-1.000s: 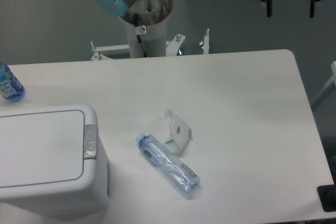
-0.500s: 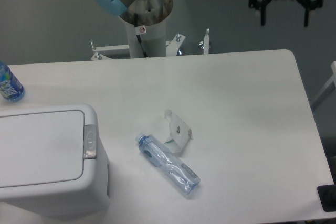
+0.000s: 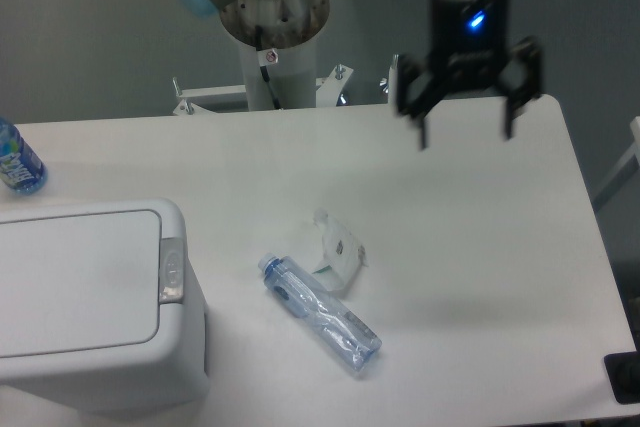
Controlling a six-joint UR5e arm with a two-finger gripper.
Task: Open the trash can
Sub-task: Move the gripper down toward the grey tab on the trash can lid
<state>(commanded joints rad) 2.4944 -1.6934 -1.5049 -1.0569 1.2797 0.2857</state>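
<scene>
Camera, pincer (image 3: 467, 132) now moved sideways, trash can (image 3: 90, 302) unchanged

Smooth matt white plastic on the trash can (image 3: 85, 297); clear glossy plastic for the lying bottle (image 3: 320, 313); smooth matt white table (image 3: 470, 247).

Trash can (image 3: 90, 302): large boxy white bin, rounded corners; flat lid shut; grey latch facing right; far left of and below the claw (image 3: 467, 130).
</scene>
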